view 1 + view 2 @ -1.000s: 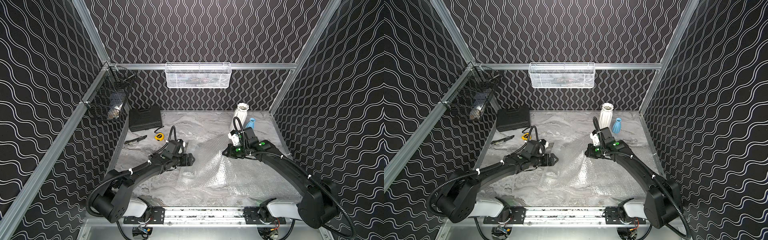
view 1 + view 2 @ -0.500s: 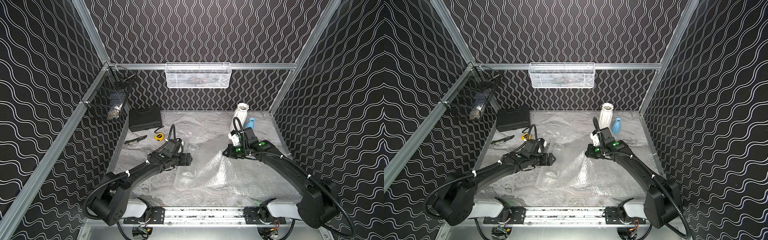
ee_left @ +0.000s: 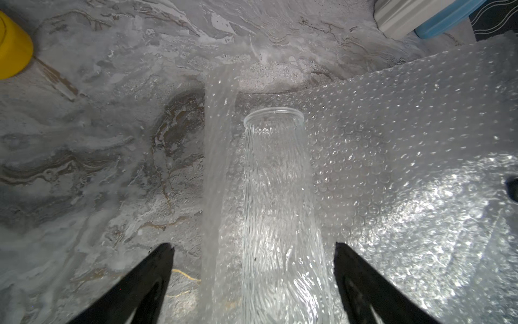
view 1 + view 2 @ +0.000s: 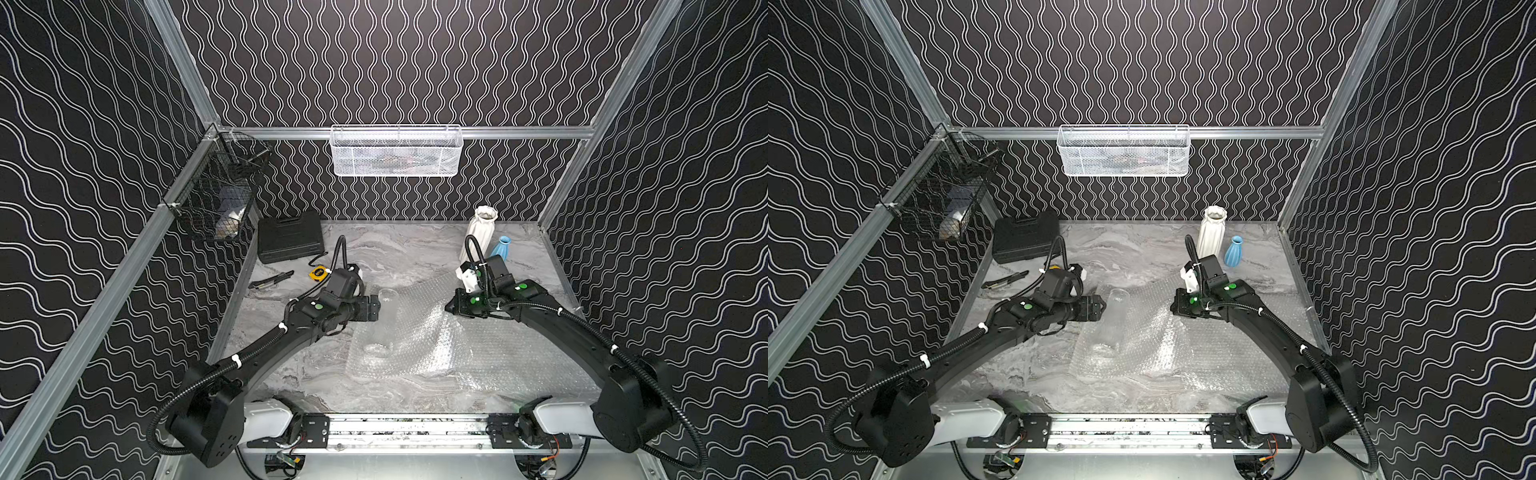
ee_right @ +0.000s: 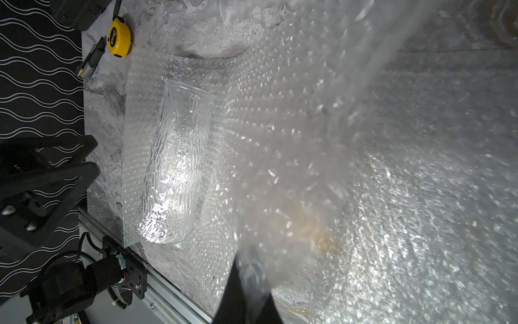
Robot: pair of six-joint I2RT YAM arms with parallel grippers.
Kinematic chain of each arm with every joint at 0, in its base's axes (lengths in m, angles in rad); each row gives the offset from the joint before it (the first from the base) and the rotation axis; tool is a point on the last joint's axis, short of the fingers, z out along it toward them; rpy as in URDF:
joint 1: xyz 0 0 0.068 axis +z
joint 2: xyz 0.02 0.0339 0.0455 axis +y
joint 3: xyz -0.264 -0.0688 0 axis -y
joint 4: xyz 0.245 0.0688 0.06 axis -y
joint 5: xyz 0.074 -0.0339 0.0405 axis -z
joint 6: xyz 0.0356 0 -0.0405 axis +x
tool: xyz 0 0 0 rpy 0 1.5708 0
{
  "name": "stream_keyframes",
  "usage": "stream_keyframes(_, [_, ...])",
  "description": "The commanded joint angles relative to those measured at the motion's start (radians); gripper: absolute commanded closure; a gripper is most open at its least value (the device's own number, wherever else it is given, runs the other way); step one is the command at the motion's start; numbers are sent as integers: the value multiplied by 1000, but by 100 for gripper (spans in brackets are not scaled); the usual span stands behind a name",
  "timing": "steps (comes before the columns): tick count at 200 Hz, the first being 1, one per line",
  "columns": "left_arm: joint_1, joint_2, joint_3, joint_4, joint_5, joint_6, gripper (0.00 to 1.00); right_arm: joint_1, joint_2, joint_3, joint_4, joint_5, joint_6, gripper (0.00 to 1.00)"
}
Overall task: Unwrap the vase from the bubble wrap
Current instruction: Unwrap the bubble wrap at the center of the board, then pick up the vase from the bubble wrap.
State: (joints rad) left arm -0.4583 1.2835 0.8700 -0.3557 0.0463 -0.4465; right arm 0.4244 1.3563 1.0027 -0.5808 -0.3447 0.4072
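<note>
a: fingers status?
b: left fingers (image 3: 134,289) are spread open, straddling the vase (image 3: 280,210) without contact. right fingers (image 5: 235,305) are closed on the bubble wrap (image 4: 436,345), holding its edge raised.
a: handling?
b: judged: glass, rigid, slick, fragile, prone to roll; grasp mid-body. it lies sideways on the sheet, on the bench (image 4: 395,257). a second ago it was not discernible beside the left fingers.

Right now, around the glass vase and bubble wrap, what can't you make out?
- Glass vase base: left wrist view, cut off by the picture's edge.
- Right gripper tips: right wrist view, veiled by blurred bubble wrap.
- White mesh basket contents: both top views, too small behind mesh.
- Black wire basket contents: both top views, too small.
</note>
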Motion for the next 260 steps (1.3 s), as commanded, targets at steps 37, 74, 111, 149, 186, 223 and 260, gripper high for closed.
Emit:
stream_keyframes(37, [-2,81,64,-74,210,46,1,1,6,-4,4,15,4,100])
stream_keyframes(74, [-8,133,86,-110,192,51,1,1,7,-5,9,15,6,100])
stream_keyframes(111, [-12,200,91,-101,244,53,1,1,6,-8,10,13,7,100])
stream_keyframes(149, [-13,251,78,-51,293,40,1,1,8,-15,17,9,10,100])
stream_keyframes(186, [-13,310,81,-16,308,30,1,1,15,-15,22,4,12,100])
stream_keyframes(223, [-16,371,94,-8,296,41,2,1,20,-16,22,4,10,100])
stream_keyframes(260, [-25,400,96,-12,300,43,5,1,20,-21,27,7,12,100])
